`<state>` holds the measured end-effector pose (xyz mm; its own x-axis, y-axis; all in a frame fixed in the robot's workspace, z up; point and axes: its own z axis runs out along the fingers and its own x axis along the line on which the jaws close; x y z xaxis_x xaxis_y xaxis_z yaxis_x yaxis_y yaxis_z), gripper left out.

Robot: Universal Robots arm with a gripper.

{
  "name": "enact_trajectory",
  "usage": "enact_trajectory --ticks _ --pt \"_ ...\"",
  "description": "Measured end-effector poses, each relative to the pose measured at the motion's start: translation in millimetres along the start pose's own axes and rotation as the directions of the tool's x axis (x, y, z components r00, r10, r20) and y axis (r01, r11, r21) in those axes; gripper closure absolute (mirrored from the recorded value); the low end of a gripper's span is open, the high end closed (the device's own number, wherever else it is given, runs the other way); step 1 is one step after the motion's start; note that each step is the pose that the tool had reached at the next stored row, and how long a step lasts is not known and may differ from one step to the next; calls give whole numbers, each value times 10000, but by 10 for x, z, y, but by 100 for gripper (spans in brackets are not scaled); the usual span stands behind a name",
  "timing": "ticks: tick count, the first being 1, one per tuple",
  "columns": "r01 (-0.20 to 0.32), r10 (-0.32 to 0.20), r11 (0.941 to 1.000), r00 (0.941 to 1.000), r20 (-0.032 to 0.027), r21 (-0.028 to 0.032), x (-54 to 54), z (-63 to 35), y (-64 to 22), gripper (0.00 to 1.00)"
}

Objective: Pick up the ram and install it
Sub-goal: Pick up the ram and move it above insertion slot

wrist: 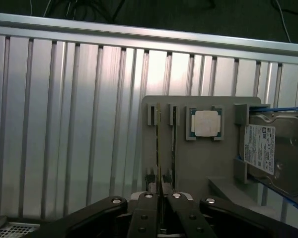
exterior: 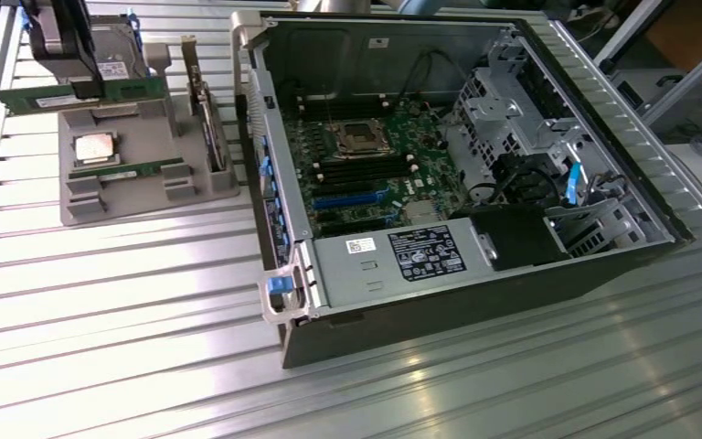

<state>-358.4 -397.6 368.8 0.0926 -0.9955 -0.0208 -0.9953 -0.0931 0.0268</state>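
Exterior view, far left: the ribbed aluminium table (exterior: 107, 302) ends in a raised rail, and bare slats lie open ahead of the fixtures, down to the view's lower edge. At upper left the black two-finger gripper (exterior: 79, 80) is clamped on the middle of the ram (exterior: 28, 98), a long narrow green circuit-board stick. Both ends of the stick project free past the fingers. Its long axis runs roughly across the view, the left end slightly lower than the right, with the board standing on its long edge. It sits high over the grey moulded parts holder (exterior: 132, 197); whether its lower edge is clear of the holder cannot be told. A square silver processor chip (exterior: 95, 146) lies in the holder. A second green memory stick (exterior: 138, 168) stands in a slot there, parallel to the held one. A silver hard drive (exterior: 113, 66) with a white label sits behind the fingers. A narrow strip of table separates the holder from the open dark computer case (exterior: 449, 306) to the right. The case's raised side walls enclose the green motherboard (exterior: 376, 174) and a silver power supply box (exterior: 376, 261), and its top is open. Wrist view: the gripper (wrist: 161, 196) has its pads closed on the ram (wrist: 159, 148). The ram is seen edge-on as a thin line running straight away from the pads. The memory stick (wrist: 174, 139) is just beside it, and open slats lie past the holder's (wrist: 188, 173) edge.
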Motion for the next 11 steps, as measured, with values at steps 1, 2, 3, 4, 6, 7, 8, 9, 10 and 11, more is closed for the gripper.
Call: enact_trajectory --ticks 1,2,3,4,6,7,8,9,10,11 --pt "0 0 10000 10000 0 1 -1 -31 1 87" --pt "0 0 10000 10000 0 1 -1 -49 2 87" --pt "0 0 10000 10000 0 1 -1 -65 2 87" --pt "0 0 10000 10000 1 2 -2 -89 3 87" --pt "1 -1 10000 10000 2 2 -2 -90 3 87" --pt "0 0 10000 10000 1 2 -2 -91 2 87" --pt "0 0 10000 10000 0 1 -2 -91 2 87" --pt "0 0 10000 10000 0 0 -2 -92 3 87" --pt "0 0 10000 10000 0 1 -2 -92 3 87" --pt "0 0 10000 10000 0 1 -2 -92 2 87"
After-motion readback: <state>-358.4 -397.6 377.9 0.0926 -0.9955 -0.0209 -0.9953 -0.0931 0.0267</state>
